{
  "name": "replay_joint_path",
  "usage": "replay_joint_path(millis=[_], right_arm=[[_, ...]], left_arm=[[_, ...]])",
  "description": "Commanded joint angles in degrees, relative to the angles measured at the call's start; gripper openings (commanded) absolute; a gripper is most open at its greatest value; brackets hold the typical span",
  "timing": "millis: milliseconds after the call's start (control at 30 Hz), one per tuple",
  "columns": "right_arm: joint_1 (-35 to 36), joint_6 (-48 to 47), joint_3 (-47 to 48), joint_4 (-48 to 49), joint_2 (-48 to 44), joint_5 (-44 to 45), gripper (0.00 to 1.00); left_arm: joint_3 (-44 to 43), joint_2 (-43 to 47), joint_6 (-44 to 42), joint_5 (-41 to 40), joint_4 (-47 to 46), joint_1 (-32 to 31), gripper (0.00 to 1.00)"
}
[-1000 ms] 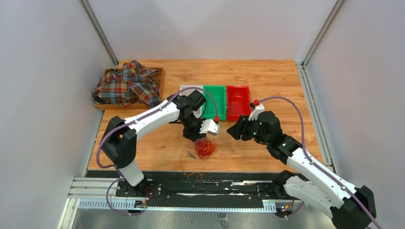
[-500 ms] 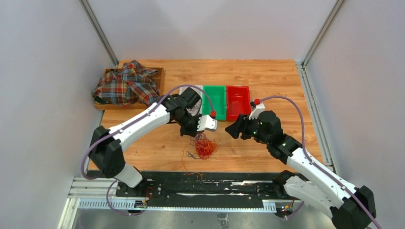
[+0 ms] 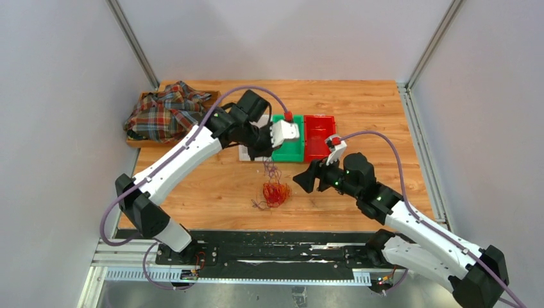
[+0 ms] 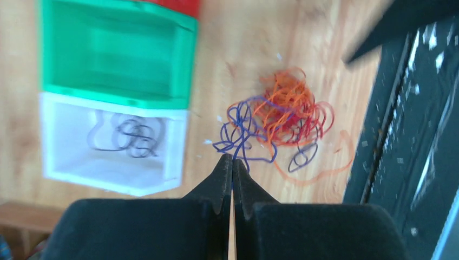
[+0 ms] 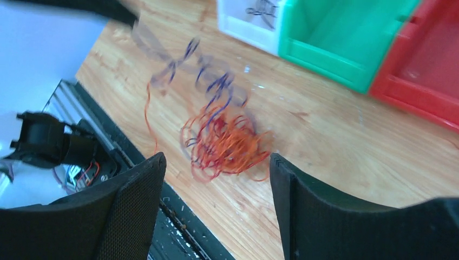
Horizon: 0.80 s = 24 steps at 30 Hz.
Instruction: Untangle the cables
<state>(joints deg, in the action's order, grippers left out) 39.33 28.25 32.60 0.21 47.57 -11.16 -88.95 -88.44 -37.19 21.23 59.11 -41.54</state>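
The cables are a wiry orange and red clump on the wooden table near its front edge, with thin purple strands rising from it. My left gripper hangs above and behind the clump. In the left wrist view it is shut on a purple cable that runs to the clump. My right gripper is open, just right of the clump. In the right wrist view its jaws stand wide apart, with the clump between and beyond them and a blurred purple strand stretched upward.
White, green and red bins stand in a row behind the clump; a dark cable lies in the white one. A plaid cloth fills a wooden tray at back left. A black rail runs along the front edge.
My left gripper has risen and moved toward the bins, drawing purple strands up out of the clump. My right gripper has moved only a little.
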Motion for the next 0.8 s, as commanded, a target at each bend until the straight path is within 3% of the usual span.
replay_joint_path(millis=[0, 200, 333, 767], right_arm=[[7.13, -7.62, 2.07, 7.08, 1.26, 6.33, 0.7], [10.15, -7.81, 1.6, 19.54, 3.49, 12.75, 0.71], [11.07, -7.83, 3.25, 24.48, 6.37, 12.58, 0.71], [12.87, -6.47, 7.69, 28.56, 15.64, 12.91, 0.7]], left_arm=[[-9.55, 1.1, 11.75, -5.46, 0.08, 0.05, 0.01], [-10.35, 4.29, 18.95, -2.1, 0.3, 0.05, 0.0], [-9.25, 5.44, 19.95, -1.7, 0.22, 0.05, 0.0], [-7.23, 6.21, 23.39, 2.79, 0.21, 0.05, 0.01]])
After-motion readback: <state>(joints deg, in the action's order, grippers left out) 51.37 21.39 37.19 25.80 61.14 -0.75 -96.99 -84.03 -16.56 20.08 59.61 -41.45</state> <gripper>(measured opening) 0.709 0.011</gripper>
